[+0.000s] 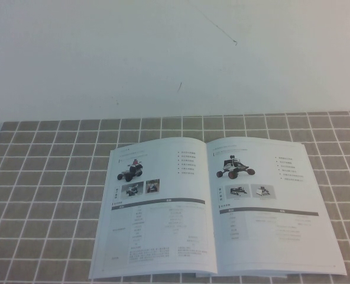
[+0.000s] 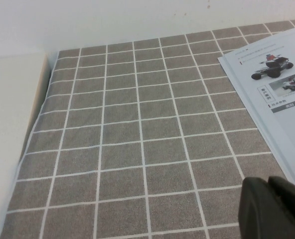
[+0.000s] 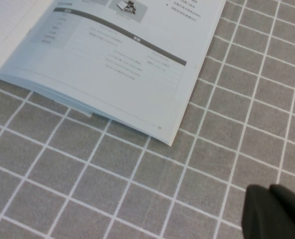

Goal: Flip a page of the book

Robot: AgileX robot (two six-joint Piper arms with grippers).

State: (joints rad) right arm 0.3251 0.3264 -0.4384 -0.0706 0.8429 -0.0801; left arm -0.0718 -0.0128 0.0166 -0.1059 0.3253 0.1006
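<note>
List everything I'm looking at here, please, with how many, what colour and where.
book: one, white glossy, lying open flat on the tablecloth, towards the robot's right of centre.
page: one, white, the book's right-hand leaf, showing a wheeled rover photo and a table.
tablecloth: one, grey-brown with white grid lines, covering the table.
wall: one, white, behind the table.
white block: one, off-white, at the cloth's edge, seen from the left wrist.
left gripper: one, black, above the cloth beside the book's left page.
right gripper: one, black, shut, above the cloth near the book's right near corner.
</note>
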